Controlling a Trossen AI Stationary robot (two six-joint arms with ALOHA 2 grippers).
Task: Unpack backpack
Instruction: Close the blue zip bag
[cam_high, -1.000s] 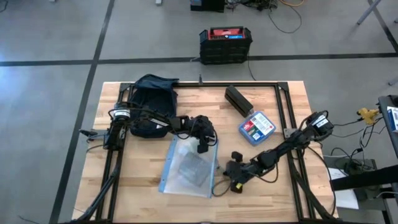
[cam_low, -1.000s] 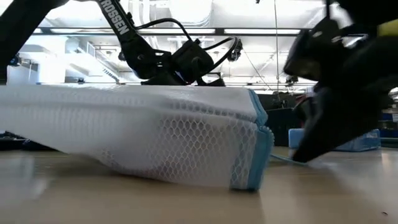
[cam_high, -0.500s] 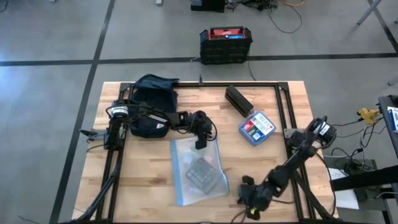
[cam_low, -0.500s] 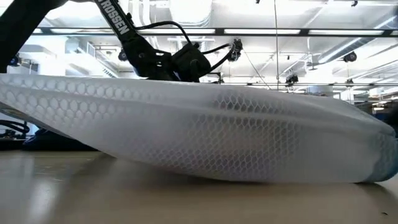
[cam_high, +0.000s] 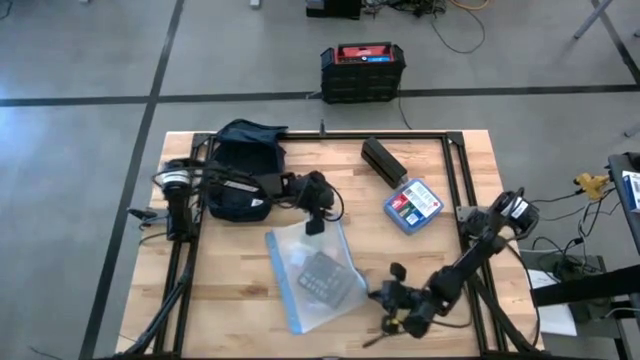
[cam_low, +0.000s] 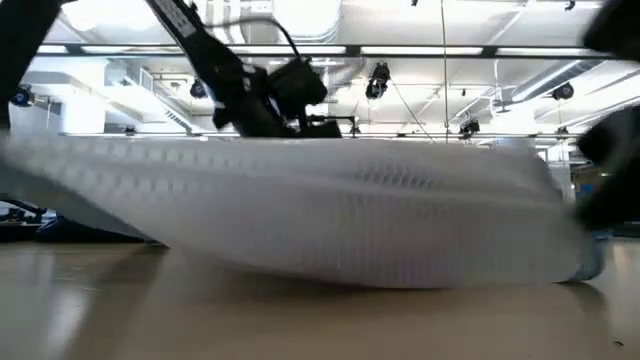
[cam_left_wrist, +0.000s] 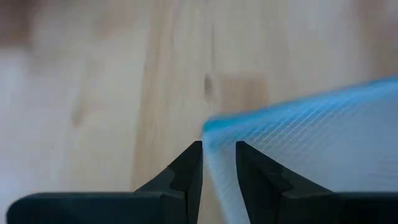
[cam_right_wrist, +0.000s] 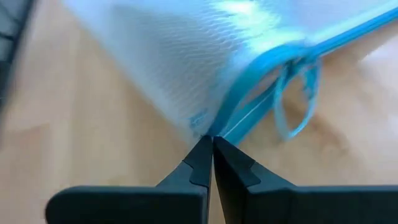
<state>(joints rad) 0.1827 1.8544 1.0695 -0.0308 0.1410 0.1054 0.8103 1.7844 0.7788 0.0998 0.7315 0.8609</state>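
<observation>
Two pincers are at one mesh pouch (cam_high: 315, 277) mid-table: my left gripper (cam_left_wrist: 218, 163) is over its far corner with narrowly parted fingers, my right gripper (cam_right_wrist: 212, 160) is closed on its blue edge. Behind my left arm, the backpack (cam_high: 242, 168) lies on the table (cam_high: 230, 300).

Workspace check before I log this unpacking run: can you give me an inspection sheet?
Surface: wooden table, black frame rails.
Job's things: backpack at far left; mesh pouch lying flat in the middle.
Clutter: blue box; black bar.
Grippers: left hand parted over the pouch's corner; right hand shut at the pouch's zip edge.
Cables: on both arms and on the floor beyond.
Surroundings: black crate on the floor.
</observation>
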